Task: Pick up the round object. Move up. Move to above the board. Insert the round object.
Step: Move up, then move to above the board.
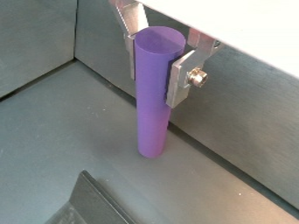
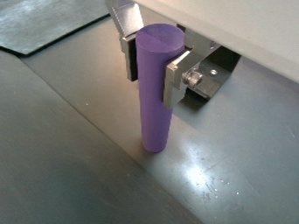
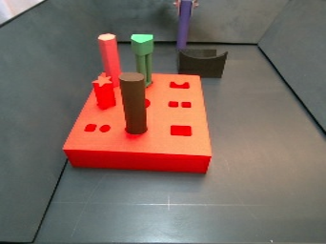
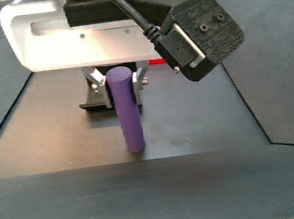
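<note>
Purple cylinder peg [image 1: 153, 92] stands upright on the grey floor, bottom end touching the floor in both wrist views. My gripper [image 2: 155, 59] is clamped on its upper part, silver fingers [image 1: 184, 77] pressed on opposite sides just below the top face. I see the same grip in a side view [image 4: 123, 79], peg [image 4: 127, 111] vertical below the white wrist housing. In a side view the peg [image 3: 185, 23] is at the far end, just behind the dark grey curved holder [image 3: 201, 62], well apart from the red board [image 3: 143, 129]. On the board: dark brown cylinder [image 3: 133, 103], pink-red peg [image 3: 110, 57], green peg [image 3: 143, 55], red star piece [image 3: 103, 91].
</note>
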Available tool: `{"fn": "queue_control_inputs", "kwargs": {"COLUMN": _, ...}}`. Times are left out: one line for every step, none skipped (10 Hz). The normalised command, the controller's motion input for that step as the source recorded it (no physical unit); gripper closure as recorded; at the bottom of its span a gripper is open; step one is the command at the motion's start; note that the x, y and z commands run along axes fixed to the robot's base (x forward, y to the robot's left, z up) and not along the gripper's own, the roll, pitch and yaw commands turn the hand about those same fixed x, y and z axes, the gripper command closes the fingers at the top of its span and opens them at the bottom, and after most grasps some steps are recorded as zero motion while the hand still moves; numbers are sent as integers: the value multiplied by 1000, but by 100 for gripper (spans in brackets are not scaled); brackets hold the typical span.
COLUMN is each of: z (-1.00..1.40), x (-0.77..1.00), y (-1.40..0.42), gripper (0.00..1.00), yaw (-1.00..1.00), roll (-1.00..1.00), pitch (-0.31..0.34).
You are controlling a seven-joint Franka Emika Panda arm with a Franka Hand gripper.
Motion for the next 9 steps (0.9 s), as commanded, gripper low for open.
{"fn": "queue_control_inputs", "kwargs": {"z": 813, "x": -34, "y": -5, "gripper": 100, "yaw": -40, "roll": -7, "pitch": 16}}
{"fn": "queue_control_inputs", "kwargs": {"z": 696, "x": -65, "y": -12, "gripper": 100, "yaw": -44, "roll": 0, "pitch": 38}}
{"fn": "queue_control_inputs", "kwargs": {"z": 488, "x": -45, "y": -9, "gripper": 100, "yaw": -39, "roll": 27, "pitch": 45}}
{"fn": "queue_control_inputs", "kwargs": {"z": 371, "x": -37, "y": -8, "gripper": 100, "yaw": -34, "roll": 36, "pitch": 50}}
{"fn": "queue_control_inputs", "kwargs": {"z": 1000, "x": -401, "y": -463, "gripper": 100, "yaw": -23, "roll": -151, "pitch": 228}}
{"fn": "queue_control_inputs", "kwargs": {"z": 1000, "x": -406, "y": -471, "gripper": 100, "yaw": -19, "roll": -134, "pitch": 217}}
{"fn": "queue_control_inputs", "kwargs": {"z": 1000, "x": -369, "y": -402, "gripper": 100, "yaw": 0, "roll": -33, "pitch": 117}}
{"fn": "queue_control_inputs", "kwargs": {"z": 1000, "x": -347, "y": -375, "gripper": 100, "yaw": 6, "roll": 2, "pitch": 86}}
{"fn": "queue_control_inputs", "kwargs": {"z": 1000, "x": -298, "y": -329, "gripper": 100, "yaw": 9, "roll": 52, "pitch": 57}}
